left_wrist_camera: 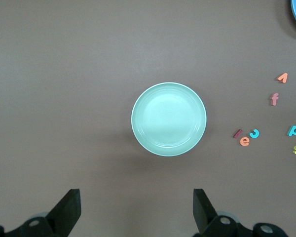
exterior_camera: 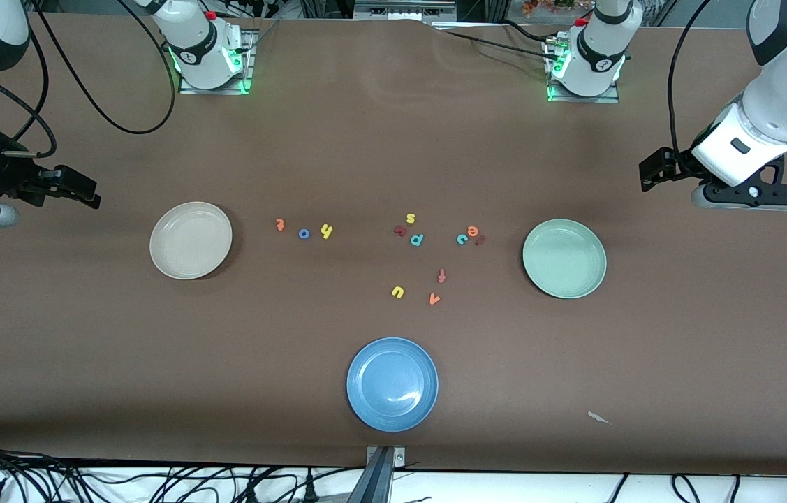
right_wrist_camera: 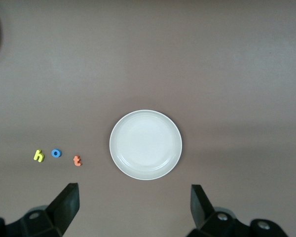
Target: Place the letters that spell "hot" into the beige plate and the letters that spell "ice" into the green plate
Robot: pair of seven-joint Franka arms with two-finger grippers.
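Note:
The beige plate (exterior_camera: 190, 239) lies empty toward the right arm's end, and the green plate (exterior_camera: 564, 258) lies empty toward the left arm's end. Between them, near the beige plate, an orange t (exterior_camera: 280, 224), a blue o (exterior_camera: 304, 233) and a yellow h (exterior_camera: 326, 231) sit in a row. A teal c (exterior_camera: 462, 239), an orange e (exterior_camera: 473, 230) and a maroon i (exterior_camera: 480, 240) cluster beside the green plate. My left gripper (exterior_camera: 650, 173) hovers open and empty past the green plate (left_wrist_camera: 168, 119). My right gripper (exterior_camera: 82, 190) hovers open and empty past the beige plate (right_wrist_camera: 145, 144).
A blue plate (exterior_camera: 392, 383) lies nearest the front camera. Other loose letters lie mid-table: a yellow s (exterior_camera: 410, 218), a maroon letter (exterior_camera: 400, 230), a teal p (exterior_camera: 417, 239), an orange-red f (exterior_camera: 441, 275), a yellow u (exterior_camera: 397, 292) and an orange v (exterior_camera: 434, 299).

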